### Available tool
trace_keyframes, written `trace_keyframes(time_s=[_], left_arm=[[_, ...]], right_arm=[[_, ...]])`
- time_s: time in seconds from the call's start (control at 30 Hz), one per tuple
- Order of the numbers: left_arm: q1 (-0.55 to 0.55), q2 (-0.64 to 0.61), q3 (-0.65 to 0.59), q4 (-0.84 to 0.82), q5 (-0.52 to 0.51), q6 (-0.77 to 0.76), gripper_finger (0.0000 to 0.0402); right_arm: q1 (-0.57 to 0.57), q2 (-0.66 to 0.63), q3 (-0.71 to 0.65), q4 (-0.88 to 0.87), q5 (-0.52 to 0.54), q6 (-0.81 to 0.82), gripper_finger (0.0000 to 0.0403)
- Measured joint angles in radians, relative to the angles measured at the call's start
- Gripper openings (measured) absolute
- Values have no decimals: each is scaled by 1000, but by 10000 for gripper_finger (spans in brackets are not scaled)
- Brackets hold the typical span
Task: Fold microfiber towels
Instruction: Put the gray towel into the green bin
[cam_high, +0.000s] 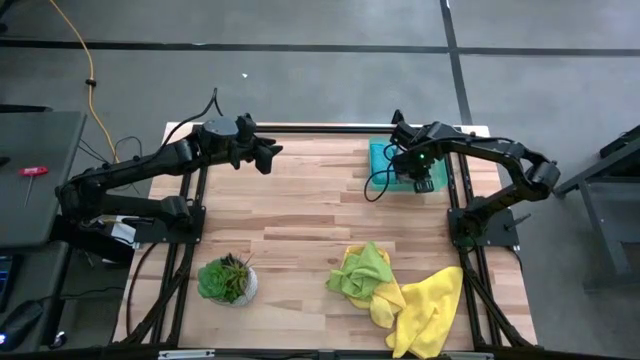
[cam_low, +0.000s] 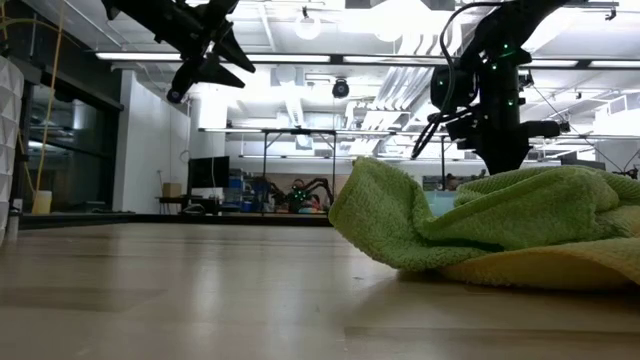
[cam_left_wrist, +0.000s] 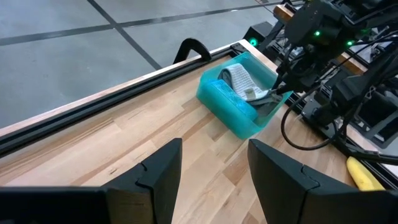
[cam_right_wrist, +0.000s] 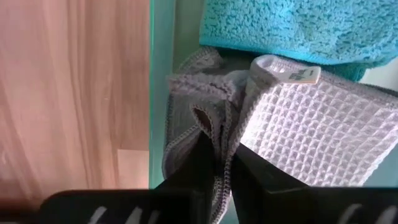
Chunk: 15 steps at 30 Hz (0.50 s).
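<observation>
I see pale wood table (cam_high: 300, 230) on grey floor, with the teal tray (cam_high: 385, 160) at its far edge. My right gripper (cam_right_wrist: 222, 165) is inside that tray, fingers nearly together pinching the grey towel's (cam_right_wrist: 298, 124) edge beside a teal towel (cam_right_wrist: 298, 28). Toward the near edge from the tray lie green towel (cam_high: 362, 268) and yellow towel (cam_high: 425, 310); my left gripper (cam_left_wrist: 214, 171) hangs open, empty, above bare boards.

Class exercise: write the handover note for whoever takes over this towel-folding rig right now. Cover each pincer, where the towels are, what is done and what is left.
Right pincer: down in the teal tray at the table's far right, nearly shut on a fold of the grey-white towel.
Left pincer: open, empty, raised over the far left of the table.
Teal towel: in the tray beside the grey-white one.
Lime green towel and yellow towel: crumpled, overlapping, near right.
Done: two towels sit in the tray.
Left: fold the green and yellow ones.
</observation>
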<state>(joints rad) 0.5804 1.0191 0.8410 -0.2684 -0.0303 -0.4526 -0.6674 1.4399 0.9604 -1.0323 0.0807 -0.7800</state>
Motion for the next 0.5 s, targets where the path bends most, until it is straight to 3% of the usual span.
trace_keyframes(time_s=[0.37, 0.5], left_arm=[[0, 0, 0, 0, 0, -5, 175], [0, 0, 0, -1, 0, -6, 175]], right_arm=[[0, -2, 14, -77, 17, 19, 150], [-19, -45, 67, -89, 43, 41, 165]])
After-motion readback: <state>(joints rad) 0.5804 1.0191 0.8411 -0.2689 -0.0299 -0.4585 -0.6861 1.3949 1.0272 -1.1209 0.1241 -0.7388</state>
